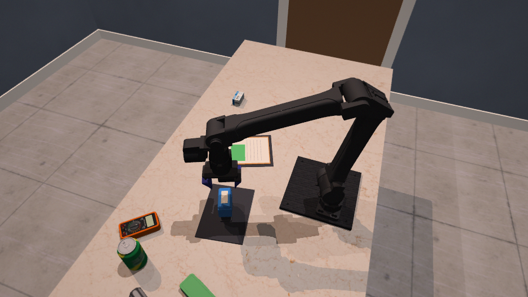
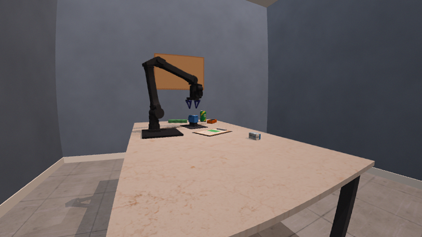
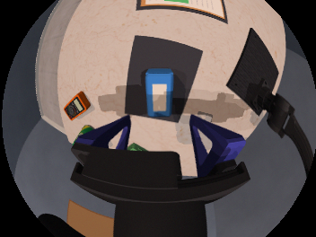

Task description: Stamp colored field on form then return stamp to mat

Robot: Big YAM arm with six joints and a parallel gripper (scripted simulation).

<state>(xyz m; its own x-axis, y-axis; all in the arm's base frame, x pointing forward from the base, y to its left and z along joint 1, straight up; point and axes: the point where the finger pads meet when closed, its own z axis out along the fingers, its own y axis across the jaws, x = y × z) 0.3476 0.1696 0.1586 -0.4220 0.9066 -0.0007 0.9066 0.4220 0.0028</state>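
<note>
A blue stamp [image 1: 224, 202] [image 2: 192, 118] [image 3: 160, 92] with a pale top stands upright on a black mat [image 1: 210, 225] [image 2: 201, 126] [image 3: 182, 57]. The form [image 1: 260, 149] [image 2: 222, 132] on a clipboard lies beyond the mat, with a green field [image 1: 238, 152] [image 2: 213, 130] on it. My gripper [image 1: 221, 183] [image 2: 192, 104] [image 3: 160, 118] is open and empty. It hangs well above the stamp, with its blue fingers to either side of it in the wrist view.
An orange multimeter [image 1: 139, 224] [image 2: 211, 120] [image 3: 77, 106], a green can [image 1: 132, 253] [image 2: 202, 115] and a flat green object [image 1: 195, 286] [image 2: 177, 121] lie near the mat. A small box [image 1: 238, 98] [image 2: 254, 135] lies farther along the table. The arm's black base plate [image 1: 303, 184] [image 2: 161, 133] stands beside the mat.
</note>
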